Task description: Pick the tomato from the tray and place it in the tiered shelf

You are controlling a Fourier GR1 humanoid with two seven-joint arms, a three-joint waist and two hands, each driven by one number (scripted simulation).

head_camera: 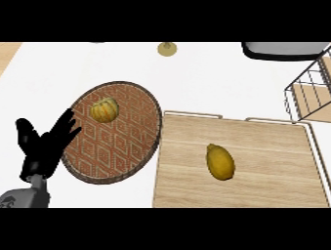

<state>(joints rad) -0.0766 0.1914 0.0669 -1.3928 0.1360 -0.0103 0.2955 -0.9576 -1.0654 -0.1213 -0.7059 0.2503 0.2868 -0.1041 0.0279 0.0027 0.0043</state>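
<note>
A ribbed yellow-orange fruit, shaped like a tomato, lies on the upper left part of a round woven plate with a red-brown pattern. My left hand stands open at the plate's left rim, fingers up, below and left of the fruit and not touching it. The wire tiered shelf with wooden levels stands at the far right edge, only partly in view. My right hand does not show.
A wooden tray with a white rim lies right of the plate and carries an oblong yellow fruit. At the back stand a small tan object and a dark-rimmed grey vessel near the shelf.
</note>
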